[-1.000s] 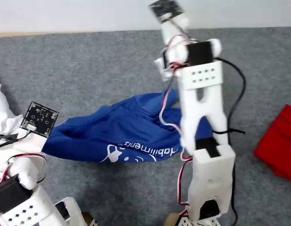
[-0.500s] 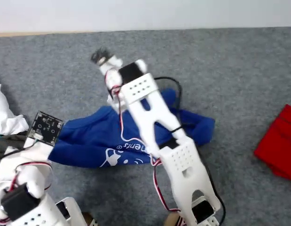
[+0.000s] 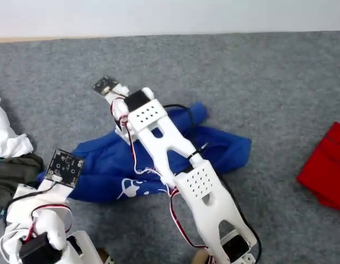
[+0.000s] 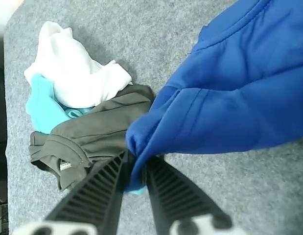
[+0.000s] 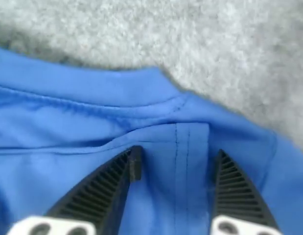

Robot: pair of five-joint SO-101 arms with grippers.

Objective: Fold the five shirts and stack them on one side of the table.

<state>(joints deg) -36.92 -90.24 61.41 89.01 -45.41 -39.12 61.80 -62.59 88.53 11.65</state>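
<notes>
One blue shirt [image 3: 224,148]: left pincer [image 4: 136,160] grips its corner beside an olive shirt [image 4: 100,129], right pincer [image 5: 176,159] spread wide over it.

Bright, even, diffuse light with only faint soft shadows

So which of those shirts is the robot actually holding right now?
The blue shirt: the left gripper is shut on its edge. The white shirt, teal shirt and olive shirt lie heaped nearby, the red shirt apart, all ungripped.
</notes>
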